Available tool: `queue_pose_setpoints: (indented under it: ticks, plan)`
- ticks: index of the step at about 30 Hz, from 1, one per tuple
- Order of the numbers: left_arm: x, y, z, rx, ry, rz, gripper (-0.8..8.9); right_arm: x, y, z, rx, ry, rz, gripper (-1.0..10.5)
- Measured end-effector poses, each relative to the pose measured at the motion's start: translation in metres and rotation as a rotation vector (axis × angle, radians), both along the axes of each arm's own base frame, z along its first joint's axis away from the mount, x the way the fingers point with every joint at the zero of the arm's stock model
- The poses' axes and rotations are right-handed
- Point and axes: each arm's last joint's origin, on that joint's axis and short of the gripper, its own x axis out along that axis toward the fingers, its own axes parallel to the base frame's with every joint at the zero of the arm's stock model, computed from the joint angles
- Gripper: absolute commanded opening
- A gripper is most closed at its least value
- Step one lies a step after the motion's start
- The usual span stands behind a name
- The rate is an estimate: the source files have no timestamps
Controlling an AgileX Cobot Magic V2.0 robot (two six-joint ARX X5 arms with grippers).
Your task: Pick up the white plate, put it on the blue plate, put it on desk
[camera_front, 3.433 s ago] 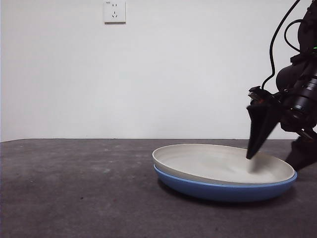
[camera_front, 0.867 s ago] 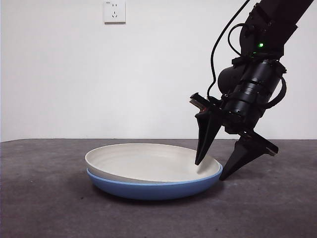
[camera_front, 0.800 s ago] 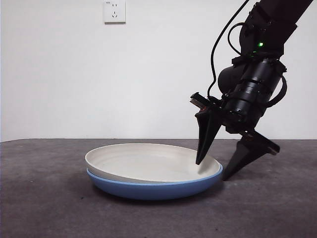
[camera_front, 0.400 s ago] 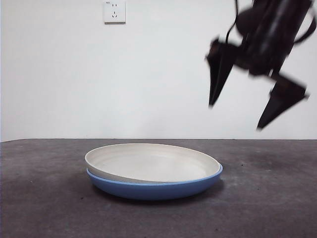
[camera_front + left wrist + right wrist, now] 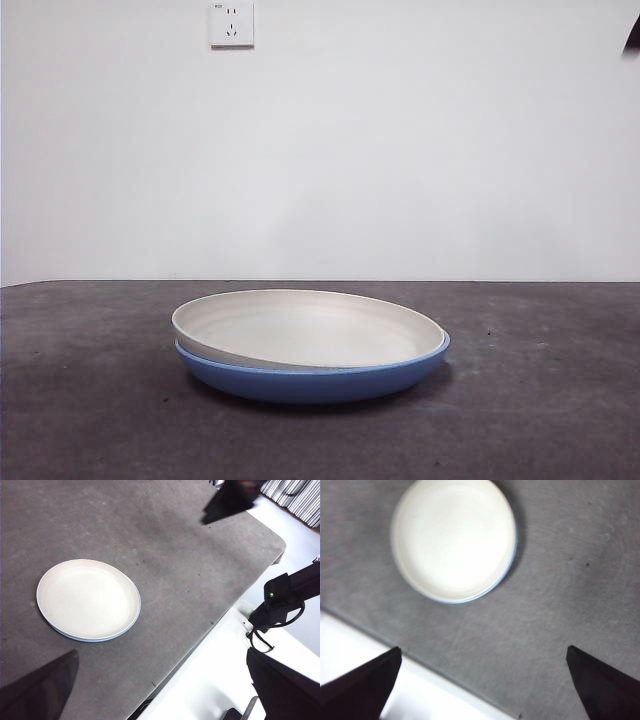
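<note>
white plate (image 5: 300, 325): nested in blue plate (image 5: 330, 380) on surface (image 5: 90, 400)
handling: I judge it stiff, smooth; grip rim
my pincers: left (image 5: 165, 690), right (image 5: 482, 682) both spread wide, empty, high above

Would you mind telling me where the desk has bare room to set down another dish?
In the front view the desk is bare from its left edge to the stacked white plate and blue plate, and again to their right. Only the stack itself is occupied. Both grippers are raised away, jaws open.
</note>
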Motion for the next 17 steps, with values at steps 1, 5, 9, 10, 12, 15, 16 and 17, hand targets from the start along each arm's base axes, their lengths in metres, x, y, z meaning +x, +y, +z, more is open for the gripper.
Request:
queue_pose_setpoints:
  ticks: [1, 5, 9, 10, 12, 15, 16, 17]
  plan:
    - [0.0, 0.0, 0.0, 0.0, 0.0, 0.0, 6.56, -0.01, -0.002, 0.005, 0.009, -0.021, 0.012, 6.1]
    - [0.0, 0.0, 0.0, 0.001, 0.002, 0.0, 6.56, -0.051, -0.015, 0.021, 0.038, -0.125, 0.033, 6.1]
    - [0.0, 0.0, 0.0, 0.001, 0.002, 0.0, 6.56, -0.081, -0.032, 0.031, 0.04, -0.241, 0.004, 6.1]
    - [0.0, 0.0, 0.0, 0.001, 0.002, 0.0, 6.56, -0.088, -0.035, 0.032, 0.046, -0.264, 0.0, 6.1]
    - [0.0, 0.0, 0.0, 0.001, 0.002, 0.0, 6.56, -0.102, -0.043, 0.036, 0.07, -0.309, -0.002, 6.1]
    - [0.0, 0.0, 0.0, 0.0, 0.001, 0.0, 6.56, -0.12, -0.052, 0.038, 0.1, -0.366, -0.005, 6.1]
    - [0.0, 0.0, 0.0, -0.002, -0.001, 0.0, 6.56, -0.124, -0.055, 0.039, 0.107, -0.38, -0.006, 6.1]
    - [0.0, 0.0, 0.0, -0.002, -0.001, 0.0, 6.56, -0.129, -0.057, 0.039, 0.115, -0.395, -0.006, 6.1]
